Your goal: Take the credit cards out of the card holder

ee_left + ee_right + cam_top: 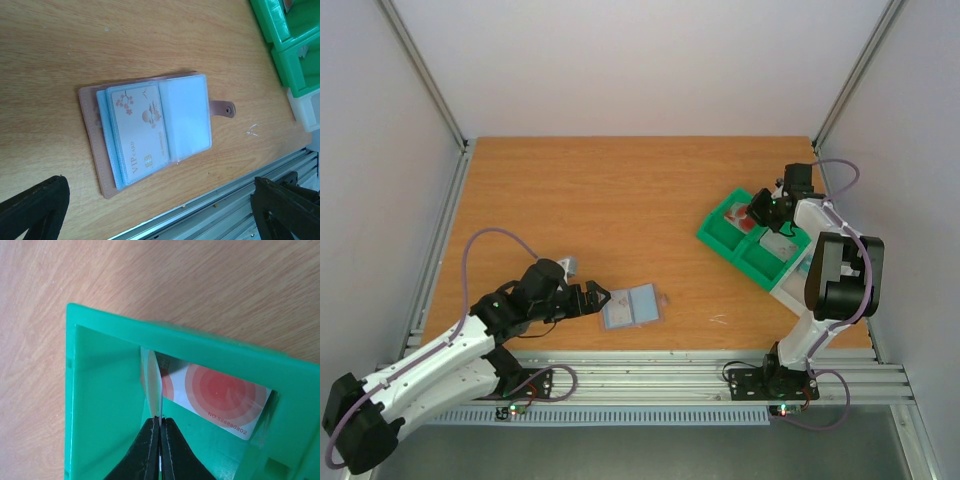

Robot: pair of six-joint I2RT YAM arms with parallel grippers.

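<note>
Your workspace is a wooden table (620,200) boxed in by plain white walls. Near its front edge the card holder (631,306) lies open and flat, with its snap tab (222,108) sticking out on the right. A VIP card (140,132) shows in the clear sleeves of the holder's left panel. Your left gripper (600,299) hovers above the table, just beside the holder's left edge. Its jaws are spread wide and hold nothing.

Your right gripper (160,422) is well away at the green tray (200,342) on the table's right side, reaching into the far compartment. Its jaws are pinched together on a pale card (152,382), which you see edge-on. In the same compartment, just behind the held one, a white card with a red round mark (225,395) rests by the tray wall.
</note>
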